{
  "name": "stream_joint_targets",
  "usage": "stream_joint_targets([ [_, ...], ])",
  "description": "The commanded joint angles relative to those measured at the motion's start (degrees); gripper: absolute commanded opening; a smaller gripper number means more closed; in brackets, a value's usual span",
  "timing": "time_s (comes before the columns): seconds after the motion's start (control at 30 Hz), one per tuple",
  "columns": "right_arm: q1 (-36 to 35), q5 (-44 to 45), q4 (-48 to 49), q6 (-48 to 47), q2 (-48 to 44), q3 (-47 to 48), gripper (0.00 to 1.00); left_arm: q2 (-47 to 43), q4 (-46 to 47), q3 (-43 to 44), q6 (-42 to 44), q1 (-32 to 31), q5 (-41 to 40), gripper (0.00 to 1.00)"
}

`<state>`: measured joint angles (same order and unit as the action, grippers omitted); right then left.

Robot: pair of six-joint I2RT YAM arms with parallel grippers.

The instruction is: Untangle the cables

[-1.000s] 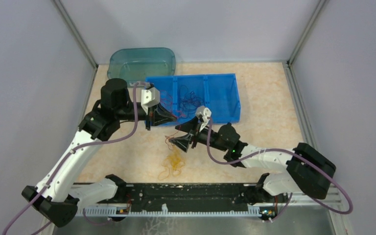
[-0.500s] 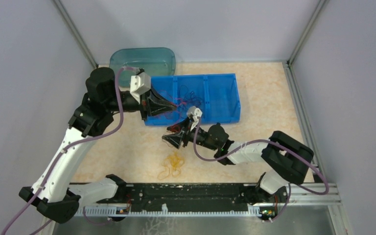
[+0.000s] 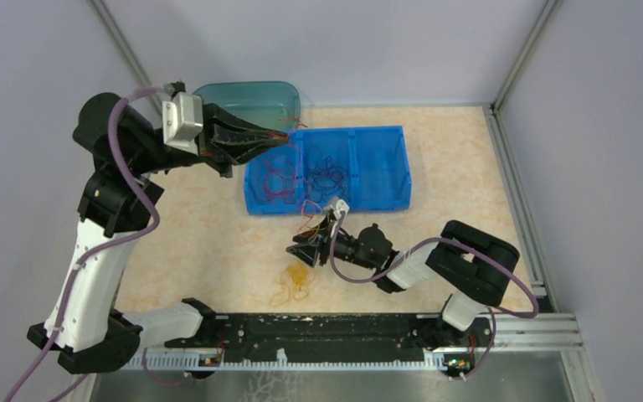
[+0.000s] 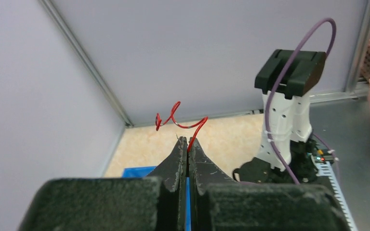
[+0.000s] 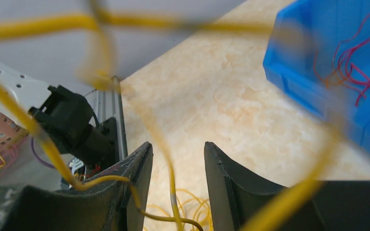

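Red wire (image 4: 180,120): pinched in my left gripper (image 4: 187,142), jaws fully closed, held high above the blue bin (image 3: 385,180).
Right gripper (image 5: 178,149): jaws apart, low over the table (image 3: 452,218); a yellow wire (image 5: 171,185) runs through the gap, unclamped.
Done: one red strand freed, I judge.
Remaining: red and dark cables (image 3: 318,172) tangled in the bin; yellow clump (image 3: 295,280) on the table.

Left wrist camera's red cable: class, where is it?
Top view, left side: red cable pinched in the left gripper above the blue bin's far-left corner, beside the teal tub.
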<state>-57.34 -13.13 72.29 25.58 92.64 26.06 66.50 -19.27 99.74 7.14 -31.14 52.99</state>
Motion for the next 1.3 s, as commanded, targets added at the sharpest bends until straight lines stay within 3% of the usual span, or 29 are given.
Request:
stream_joint_targets([
  [0.0, -0.72, 1.42, 9.02, 2.16, 1.56, -3.45, 0.44, 0.21, 5.74, 4.58, 1.25, -0.16, -3.32, 0.0],
  [0.13, -0.75, 2.51, 11.9, 3.24, 4.43, -6.0, 0.44, -0.28, 8.5, 6.46, 4.62, -0.16, -7.09, 0.0],
  [0.47, -1.01, 5.47, 18.95, 5.83, 9.83, -11.18, 0.37, -0.76, 15.96, 10.79, 22.21, -0.21, -18.85, 0.0],
  [0.6, -1.11, 6.19, 22.14, 6.68, 12.12, -12.66, 0.22, 0.36, 17.6, 13.54, 28.53, -0.2, -22.6, 0.0],
  [0.7, -1.11, 6.94, 23.32, 6.68, 12.92, -13.59, 0.1, 1.23, 16.12, 15.65, 29.52, -0.18, -22.58, 0.0],
  [0.83, -1.18, 7.58, 22.51, 6.08, 11.92, -14.32, 0.01, 0.75, 15.97, 15.27, 29.45, -0.15, -21.42, 0.0],
  [1.07, -2.81, 13.14, 10.73, 2.61, 8.4, -13.54, 0.0, 3.53, 30.28, 16.5, 43.75, -0.15, -32.58, 0.0],
  [1.27, -3.07, 16.2, 12.43, 3.31, 10.82, -15.12, 0.0, 8.16, 35.74, 22.6, 56.03, -0.16, -32.82, 0.0],
])
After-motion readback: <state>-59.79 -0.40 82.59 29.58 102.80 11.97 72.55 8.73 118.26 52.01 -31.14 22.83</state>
